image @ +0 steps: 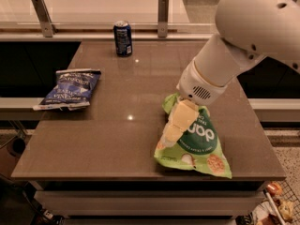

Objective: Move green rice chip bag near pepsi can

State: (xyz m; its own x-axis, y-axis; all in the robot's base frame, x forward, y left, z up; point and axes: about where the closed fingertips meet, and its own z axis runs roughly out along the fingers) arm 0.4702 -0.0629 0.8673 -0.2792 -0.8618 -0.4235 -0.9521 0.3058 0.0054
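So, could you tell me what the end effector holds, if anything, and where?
Nothing: the end effector rests against the green rice chip bag at its upper left edge, but it is open.
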